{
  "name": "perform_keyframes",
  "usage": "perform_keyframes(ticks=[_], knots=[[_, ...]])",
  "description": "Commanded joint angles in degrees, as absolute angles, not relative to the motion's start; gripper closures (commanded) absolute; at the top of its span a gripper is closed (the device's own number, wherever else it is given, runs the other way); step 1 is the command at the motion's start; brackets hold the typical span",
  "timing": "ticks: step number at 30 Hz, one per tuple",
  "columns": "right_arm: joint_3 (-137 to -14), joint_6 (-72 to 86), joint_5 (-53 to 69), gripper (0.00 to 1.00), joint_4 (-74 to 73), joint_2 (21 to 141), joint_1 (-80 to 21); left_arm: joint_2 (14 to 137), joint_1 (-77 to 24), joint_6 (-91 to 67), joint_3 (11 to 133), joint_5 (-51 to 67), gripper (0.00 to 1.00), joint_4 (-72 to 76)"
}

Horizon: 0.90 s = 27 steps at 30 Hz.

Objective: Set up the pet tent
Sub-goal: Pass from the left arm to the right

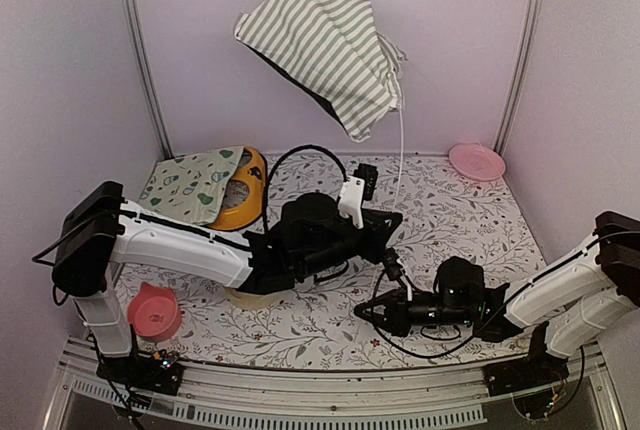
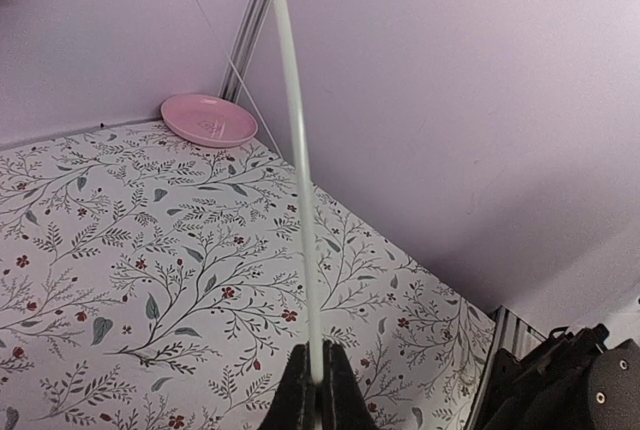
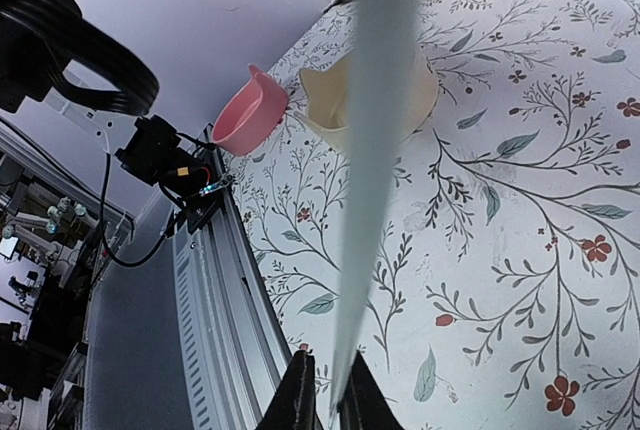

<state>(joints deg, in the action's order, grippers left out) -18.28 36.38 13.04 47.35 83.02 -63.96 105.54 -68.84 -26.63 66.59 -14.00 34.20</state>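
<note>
I saw the pet tent hanging high above the back edge of the surface, its striped fabric bunched in the air against the rear wall. One thin white pole ran down from the fabric toward the middle of the surface, where both arms met. The left arm extended across from the left. In its wrist view the left jaws were clenched on the pole, which rose in a long curve from between them. The right arm lay low near the front edge, pointing left. In its wrist view the pole ran blurred between the right jaws, which stood close on either side of it. I could not tell whether they pinched it. A pink dish sat at the back right corner.
</note>
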Motion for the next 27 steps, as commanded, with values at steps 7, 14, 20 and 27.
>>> perform_keyframes(ticks=[7,14,20,27], knots=[[-18.6,35.3,9.3,1.0,42.2,80.7,-64.5,103.4,-67.1,-25.0,65.2,-14.0,1.0,39.6],[-23.4,31.6,5.1,1.0,30.0,76.2,-64.5,101.7,-67.1,-25.8,61.6,-14.0,0.91,41.1],[-25.6,30.8,4.3,1.0,26.1,74.0,-64.5,99.3,-66.6,-27.0,56.7,-14.0,0.71,43.1],[-28.6,30.8,3.7,1.0,23.4,73.7,-64.5,95.5,-66.1,-27.1,49.7,-12.7,0.6,47.0]])
